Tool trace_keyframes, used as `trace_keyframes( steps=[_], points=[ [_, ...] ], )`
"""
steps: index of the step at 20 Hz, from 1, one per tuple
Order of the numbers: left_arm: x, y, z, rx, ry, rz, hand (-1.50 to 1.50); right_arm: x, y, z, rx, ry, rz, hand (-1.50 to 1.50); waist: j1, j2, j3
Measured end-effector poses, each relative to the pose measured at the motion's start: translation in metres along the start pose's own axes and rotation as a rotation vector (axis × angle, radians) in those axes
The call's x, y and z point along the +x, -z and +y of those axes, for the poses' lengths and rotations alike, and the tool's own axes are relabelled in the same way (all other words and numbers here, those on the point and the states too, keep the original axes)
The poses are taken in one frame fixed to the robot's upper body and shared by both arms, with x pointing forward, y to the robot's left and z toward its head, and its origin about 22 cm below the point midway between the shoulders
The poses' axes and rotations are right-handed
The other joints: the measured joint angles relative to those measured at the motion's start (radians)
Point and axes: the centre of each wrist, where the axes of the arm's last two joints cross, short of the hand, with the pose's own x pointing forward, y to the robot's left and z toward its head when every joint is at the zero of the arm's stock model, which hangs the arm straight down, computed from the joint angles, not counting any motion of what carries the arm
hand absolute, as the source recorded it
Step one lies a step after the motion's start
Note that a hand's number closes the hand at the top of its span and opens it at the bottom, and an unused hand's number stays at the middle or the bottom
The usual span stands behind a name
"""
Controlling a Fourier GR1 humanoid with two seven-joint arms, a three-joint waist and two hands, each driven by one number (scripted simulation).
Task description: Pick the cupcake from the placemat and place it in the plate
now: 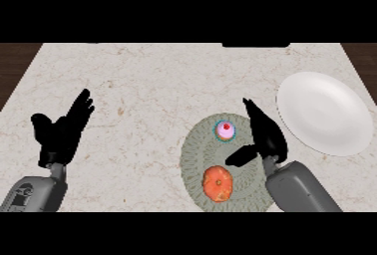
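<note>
Nearest you, the round grey-green woven placemat [243, 194] carries an orange-red round food item [218, 184] at its near end and, farther up, the small cupcake with pink frosting and teal wrapper [225, 130]. Your right hand [263, 137] hovers just right of the cupcake, fingers straight, thumb spread, holding nothing. Your left hand [63, 130] rests released at the left. Closing from this angle might tip the cupcake or nudge it off. Farther right, the white round plate [324, 112] holds nothing.
</note>
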Motion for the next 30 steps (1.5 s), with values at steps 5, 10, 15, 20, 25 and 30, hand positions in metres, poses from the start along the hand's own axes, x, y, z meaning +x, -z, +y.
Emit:
trace_keyframes(
  steps=[5, 10, 15, 20, 25, 30],
  points=[
    [-0.005, 0.000, 0.002, 0.000, 0.003, 0.006, 0.00, 0.008, 0.010, 0.005, 0.018, -0.027, 0.027, -1.50, 0.000, 0.000, 0.000],
    [0.005, -0.004, 0.012, -0.001, 0.006, -0.003, 0.00, 0.006, 0.026, 0.013, 0.021, -0.050, 0.045, -1.50, 0.002, 0.000, 0.000],
    [0.007, 0.001, 0.002, -0.008, 0.004, 0.002, 0.00, 0.007, 0.034, 0.023, 0.050, -0.084, 0.053, -1.50, 0.000, 0.000, 0.000],
    [0.005, 0.002, 0.001, -0.005, 0.005, 0.001, 0.00, 0.012, 0.042, 0.030, 0.129, -0.124, 0.019, 1.50, 0.002, 0.001, 0.000],
    [-0.001, 0.000, 0.004, 0.003, 0.008, -0.002, 0.00, 0.008, 0.041, 0.037, 0.148, -0.135, -0.044, 1.50, 0.000, -0.001, 0.000],
    [-0.005, -0.002, 0.007, -0.001, 0.001, 0.001, 0.00, 0.020, 0.034, 0.041, 0.121, -0.111, -0.068, 1.50, 0.000, -0.001, 0.000]
  ],
)
